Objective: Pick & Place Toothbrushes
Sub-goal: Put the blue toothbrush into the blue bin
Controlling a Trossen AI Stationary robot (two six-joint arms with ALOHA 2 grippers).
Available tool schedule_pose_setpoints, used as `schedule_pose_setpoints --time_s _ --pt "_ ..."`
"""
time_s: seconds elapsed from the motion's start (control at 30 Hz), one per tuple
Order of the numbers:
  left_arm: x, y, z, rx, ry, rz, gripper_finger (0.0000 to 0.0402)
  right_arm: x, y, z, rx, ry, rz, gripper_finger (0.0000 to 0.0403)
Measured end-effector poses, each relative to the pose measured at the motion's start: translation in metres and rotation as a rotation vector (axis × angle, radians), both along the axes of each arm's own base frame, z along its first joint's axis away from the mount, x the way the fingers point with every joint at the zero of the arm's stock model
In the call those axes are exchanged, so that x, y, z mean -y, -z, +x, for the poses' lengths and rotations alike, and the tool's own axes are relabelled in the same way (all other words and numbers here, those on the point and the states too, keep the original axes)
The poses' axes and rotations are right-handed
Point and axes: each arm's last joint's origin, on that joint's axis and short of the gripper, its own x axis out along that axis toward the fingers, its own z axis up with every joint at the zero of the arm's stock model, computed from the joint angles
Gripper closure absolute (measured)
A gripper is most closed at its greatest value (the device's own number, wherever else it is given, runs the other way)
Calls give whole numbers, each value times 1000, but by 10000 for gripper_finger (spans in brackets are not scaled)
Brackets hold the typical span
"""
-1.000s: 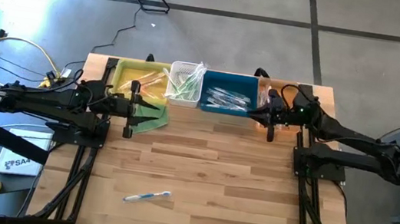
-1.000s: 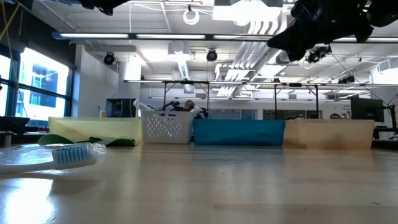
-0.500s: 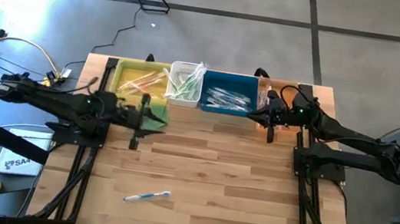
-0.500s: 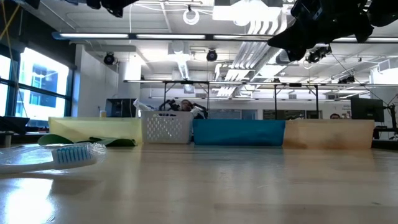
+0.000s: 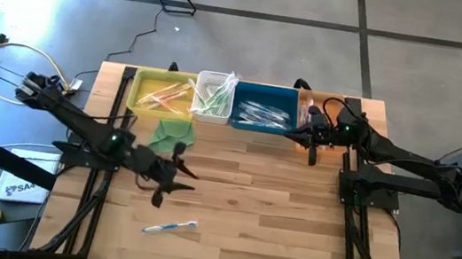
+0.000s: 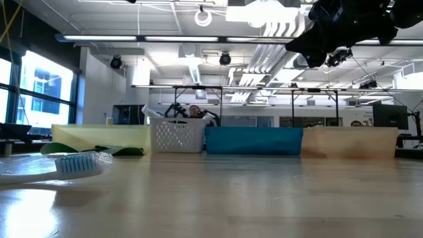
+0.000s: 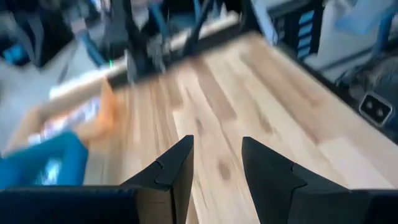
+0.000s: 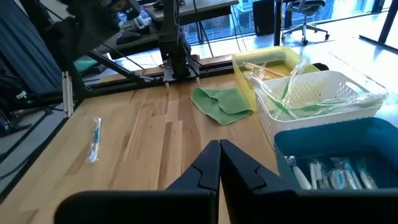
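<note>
One wrapped blue-white toothbrush lies flat on the table near its front edge; it also shows in the low view and in the right wrist view. More toothbrushes fill the yellow bin, the white basket and the blue bin along the far edge. My left gripper hovers open above the bare wood, between the green cloth and the lone toothbrush, with nothing between its fingers. My right gripper is shut and empty, up in the air by the blue bin's near right corner.
A tan box stands to the right of the blue bin. The folded green cloth lies flat in front of the yellow bin. The bins form a wall along the far edge. Bare wood spreads across the table's middle and near right.
My left gripper has swung away from the yellow bin and the green cloth, toward the table's near edge and somewhat to the right, turning as it went and staying open. The cloth it stood over now shows whole. The toothbrush has kept its place.
</note>
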Motion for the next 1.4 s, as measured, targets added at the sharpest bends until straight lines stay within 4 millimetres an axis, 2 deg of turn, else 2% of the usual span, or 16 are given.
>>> schedule_pose_setpoints --time_s 0.2,0.43,0.57,0.7,0.87,1.0,1.4 --pt "21 -7 7 -217 -87 -46 270 -5 0 2 -3 -26 8 401" --pt "44 -6 28 -358 -120 -80 270 -11 1 4 -9 -59 9 401" --pt "53 11 42 -462 -123 -109 270 -13 3 4 -31 -67 18 401" --pt "63 36 54 -585 -116 -143 270 -13 7 3 -73 -65 37 401" --pt "72 67 64 -739 -134 -221 270 -13 12 4 -114 -65 55 401" --pt "77 83 71 -797 -151 -266 270 -12 14 5 -125 -64 60 401" --pt "83 102 80 -839 -198 -352 270 -11 18 9 -147 -67 66 401"
